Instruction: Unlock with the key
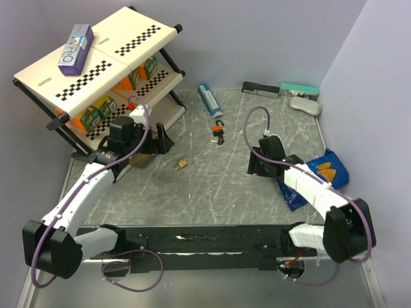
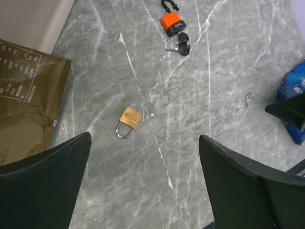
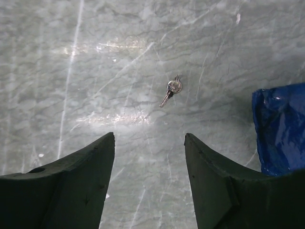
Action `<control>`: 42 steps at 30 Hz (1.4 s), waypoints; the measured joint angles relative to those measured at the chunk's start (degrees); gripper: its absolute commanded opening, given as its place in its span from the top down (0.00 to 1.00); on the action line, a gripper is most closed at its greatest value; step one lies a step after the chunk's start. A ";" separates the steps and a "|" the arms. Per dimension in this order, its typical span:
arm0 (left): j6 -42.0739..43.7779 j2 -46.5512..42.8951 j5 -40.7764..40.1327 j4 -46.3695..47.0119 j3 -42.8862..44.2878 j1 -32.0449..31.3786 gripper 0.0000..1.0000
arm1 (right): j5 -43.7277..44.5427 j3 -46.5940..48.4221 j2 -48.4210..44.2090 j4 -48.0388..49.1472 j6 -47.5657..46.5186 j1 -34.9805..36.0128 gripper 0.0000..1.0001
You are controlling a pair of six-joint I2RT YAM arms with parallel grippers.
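Toward the far middle of the tabletop [image 1: 212,199]: black-headed key cluster [image 2: 181,44], lying flat, touching the near side of the orange padlock [image 2: 171,23]. Well apart from both end effectors.

Right end effector [image 3: 149,143]: jaws apart, nothing between them. Poised over bare marble toward the right edge, with a loose silver key [image 3: 171,90] ahead of the fingertips and a blue snack bag [image 3: 281,124] just beside the right finger.

Left end effector [image 2: 145,143]: jaws fully apart, empty. Positioned above the brass padlock [image 2: 128,119], near the shelf unit [image 1: 96,64] at the left edge.

Probable faults from here:
- Wrong key picked. Two candidates on the tabletop; match of key to lock not determinable from these views. Confirm before closing.
- Failed pinch. Thin metal flat on hard marble: expect skidding or flicking aside unless lowered squarely.
- Orange padlock dragged along with the cluster, owing to contact between the two.
- Snack bag snagged by the right finger during descent.

Obstructions:
- Brown plastic pouch beside the left finger, against the shelf unit. Keep clear when lowering.
- Small boxes along the far edge, well apart from the working area.
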 measured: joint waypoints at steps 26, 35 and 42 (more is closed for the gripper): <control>3.74 -0.55 -10.58 -2.40 0.00 -8.70 0.01 | -1.84 4.04 19.54 6.78 -1.07 -6.49 0.62; 3.80 -0.55 -10.62 -2.40 0.00 -8.74 0.01 | -3.56 4.02 20.55 8.22 -0.98 -6.45 0.69; 3.80 -0.55 -10.62 -2.38 0.00 -8.74 0.01 | -3.50 4.09 21.31 9.01 -0.87 -6.47 0.81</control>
